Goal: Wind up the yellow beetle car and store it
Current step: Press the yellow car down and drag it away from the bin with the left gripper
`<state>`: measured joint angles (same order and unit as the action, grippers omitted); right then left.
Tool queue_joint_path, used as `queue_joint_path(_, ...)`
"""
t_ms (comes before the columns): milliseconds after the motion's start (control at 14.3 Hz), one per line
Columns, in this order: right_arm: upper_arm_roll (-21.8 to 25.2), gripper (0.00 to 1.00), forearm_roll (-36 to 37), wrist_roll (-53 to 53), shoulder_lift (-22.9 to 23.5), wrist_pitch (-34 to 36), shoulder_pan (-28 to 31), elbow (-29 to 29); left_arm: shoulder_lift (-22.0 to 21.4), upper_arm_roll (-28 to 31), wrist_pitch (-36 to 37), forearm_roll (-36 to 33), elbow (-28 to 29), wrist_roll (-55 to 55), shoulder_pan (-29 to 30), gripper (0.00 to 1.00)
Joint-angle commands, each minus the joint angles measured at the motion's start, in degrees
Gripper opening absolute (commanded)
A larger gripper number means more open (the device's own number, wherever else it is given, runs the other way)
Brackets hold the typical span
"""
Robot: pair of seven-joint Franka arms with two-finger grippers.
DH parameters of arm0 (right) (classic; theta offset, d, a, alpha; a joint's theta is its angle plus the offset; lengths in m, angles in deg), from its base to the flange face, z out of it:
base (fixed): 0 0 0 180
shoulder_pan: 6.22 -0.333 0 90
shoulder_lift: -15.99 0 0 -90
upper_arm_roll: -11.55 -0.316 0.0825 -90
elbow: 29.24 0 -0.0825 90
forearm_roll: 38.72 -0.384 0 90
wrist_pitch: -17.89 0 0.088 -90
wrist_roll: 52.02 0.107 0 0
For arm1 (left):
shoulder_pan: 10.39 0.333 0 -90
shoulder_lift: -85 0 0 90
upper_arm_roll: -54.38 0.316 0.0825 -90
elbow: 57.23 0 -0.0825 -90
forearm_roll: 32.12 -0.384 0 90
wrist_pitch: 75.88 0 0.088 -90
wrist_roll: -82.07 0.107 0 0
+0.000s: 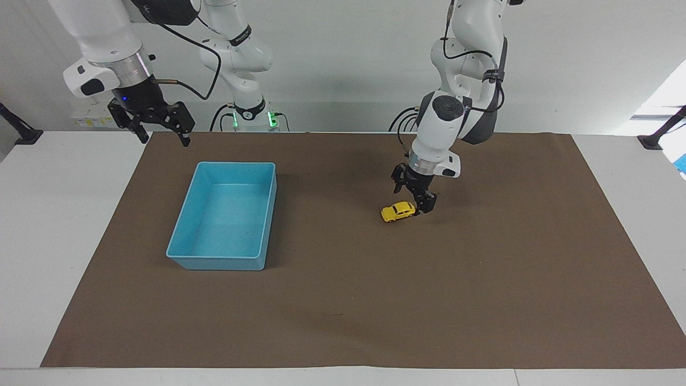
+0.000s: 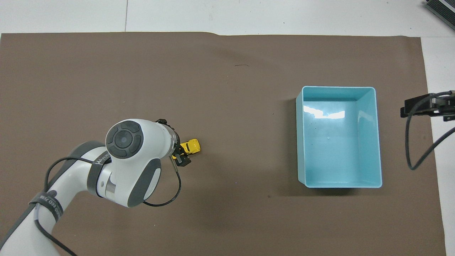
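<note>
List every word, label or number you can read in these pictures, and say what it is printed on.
No text is readable enough to quote.
Black band on the left arm: white lettering, too blurred to read.
Black band on the right arm: white lettering, too small.
Yellow beetle car and blue bin: no markings visible.
Left gripper, over the car, and right gripper, waiting above the mat's edge: no text visible.

A blue bin (image 1: 225,217) sits on the brown mat (image 1: 375,300) — toward the right arm's end.
</note>
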<state>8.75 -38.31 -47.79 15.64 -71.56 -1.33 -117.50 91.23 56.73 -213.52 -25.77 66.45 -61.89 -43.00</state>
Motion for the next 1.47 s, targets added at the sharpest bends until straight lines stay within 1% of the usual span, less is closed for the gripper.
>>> queue_joint_path(0, -0.2, 1.0, 0.1, 0.8, -0.2, 0.2, 0.4, -0.1, -0.2, 1.3, -3.5, 0.7, 2.6, 0.0, -2.3, 1.0)
queue_joint_path(70, -0.3, 1.0, 0.1, 0.8, -0.2, 0.2, 0.4, -0.1, 0.6, 1.3, -3.6, 0.6, 2.8, 0.2, -2.5, 1.0)
queue_joint_path(210, -0.2, 1.0, 0.0, 0.8, -0.2, 0.2, 0.4, -0.1, 0.6, 1.3, -4.2, 0.6, 3.1, 1.0, -2.5, 1.0)
queue_joint_path(280, -0.3, 1.0, 0.0, 0.8, -0.2, 0.2, 0.4, -0.1, 0.8, 1.3, -4.3, 0.5, 4.1, 1.3, -3.6, 1.0)
queue_joint_path(350, -0.2, 1.0, 0.0, 0.8, -0.2, 0.2, 0.4, -0.1, 0.5, 1.5, -5.5, 0.5, 5.8, 1.4, -4.5, 1.0)
queue_joint_path(420, -0.2, 1.0, 0.1, 0.8, -0.2, 0.2, 0.4, -0.1, 0.8, 1.5, -7.2, 0.5, 6.0, 1.5, -4.5, 1.0)
queue_joint_path(560, -0.3, 1.0, 0.1, 0.8, -0.2, 0.2, 0.4, -0.1, 3.0, 1.6, -8.0, 0.0, 5.5, 1.6, -4.4, 1.0)
queue_joint_path(840, -0.2, 1.0, 0.0, 0.8, -0.2, 0.2, 0.4, -0.1, 2.8, 1.6, -7.6, 0.0, 5.9, 2.8, -4.1, 1.0)
queue_joint_path(910, -0.2, 1.0, 0.0, 0.8, -0.2, 0.2, 0.4, -0.1, 2.9, 1.6, -7.6, 0.0, 5.9, 3.0, -4.1, 0.81)
queue_joint_path(980, -0.3, 1.0, 0.0, 0.8, -0.3, 0.2, 0.4, -0.1, 2.8, 1.6, -7.6, -0.1, 5.9, 4.1, -4.1, 0.55)
queue_joint_path(1050, -0.3, 1.0, 0.0, 0.8, -0.2, 0.2, 0.4, -0.1, 2.7, 1.6, -7.6, -0.1, 5.9, 6.3, -4.2, 0.34)
queue_joint_path(1120, -0.2, 1.0, 0.0, 0.8, -0.3, 0.2, 0.4, -0.1, 2.7, 1.6, -7.4, -0.1, 6.0, 7.4, -4.2, 0.15)
queue_joint_path(1190, -0.2, 1.0, 0.1, 0.8, -0.2, 0.2, 0.4, -0.1, 2.6, 1.6, -7.4, -0.1, 6.1, 7.6, -4.2, 0.01)
queue_joint_path(1399, -0.2, 1.0, 0.1, 0.8, -0.3, 0.2, 0.4, -0.1, 2.4, 1.6, -7.4, -0.1, 6.7, 9.8, -4.1, 0.0)
